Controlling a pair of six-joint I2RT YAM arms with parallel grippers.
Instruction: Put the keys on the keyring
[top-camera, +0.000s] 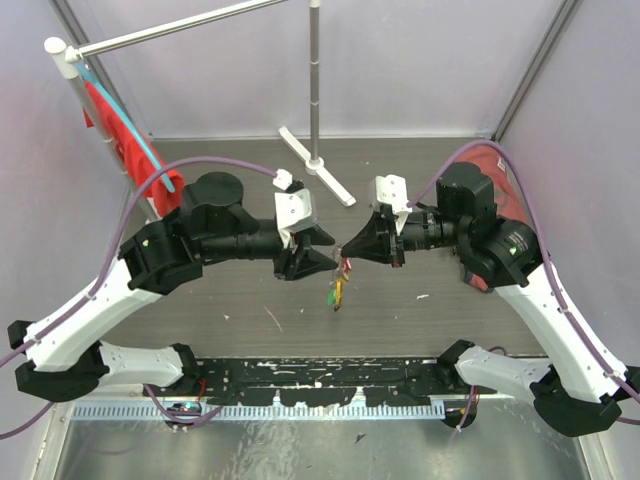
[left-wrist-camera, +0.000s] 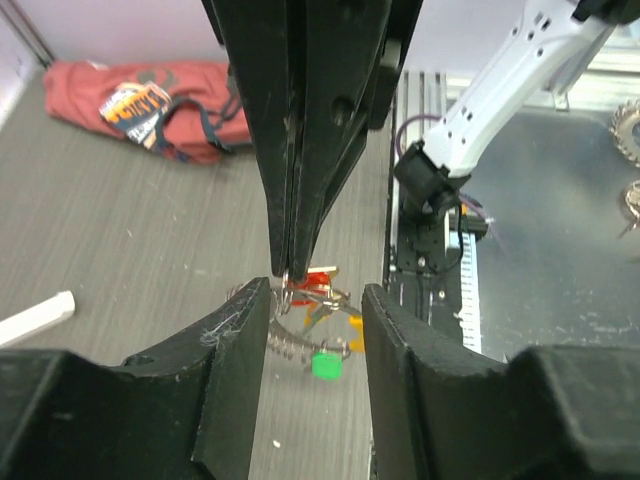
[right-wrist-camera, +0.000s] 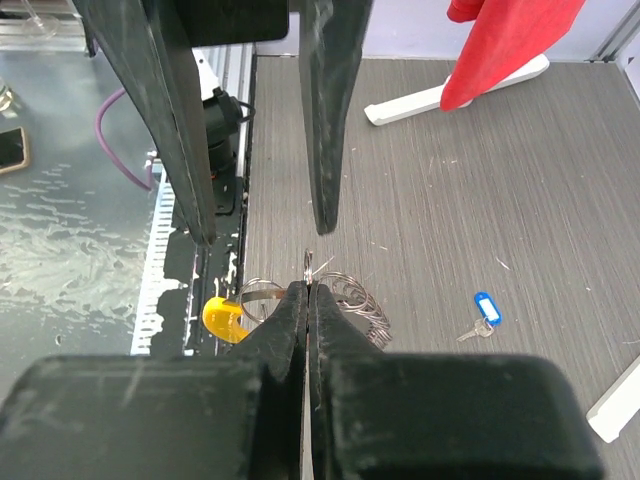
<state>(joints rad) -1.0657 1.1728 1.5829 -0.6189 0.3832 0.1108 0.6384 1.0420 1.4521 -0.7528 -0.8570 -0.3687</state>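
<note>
Right wrist view: the keyring (right-wrist-camera: 350, 295), a thin coiled-wire loop, hangs above the tabletop (right-wrist-camera: 520, 200). It is pinched at its top by the right end effector (right-wrist-camera: 308, 292), whose fingers are pressed together on the wire with no gap showing. Silvery coils spill out on either side of those fingers, and the curved yellow tag (right-wrist-camera: 222, 315) dangles to their left in this view. The blue key (right-wrist-camera: 484, 310) lies flat on the tabletop, well apart from the bunch and off the ring.

In the left wrist view the red key (left-wrist-camera: 320, 275) hangs in the bunch just beside the pinch point; whether it is threaded on the wire I cannot tell. The green tag (left-wrist-camera: 325, 366) is the lowest piece. The left end effector (left-wrist-camera: 315, 300) faces the right one with its fingers apart, one on each side of the hanging bunch. The wire runs just beside one finger, and contact there is unclear.

In the top external view the two end effectors meet tip to tip over the middle of the tabletop, with the bunch dangling between them. A red cloth (right-wrist-camera: 510, 30) hangs at the far side above a white stand base (right-wrist-camera: 430, 98).
</note>
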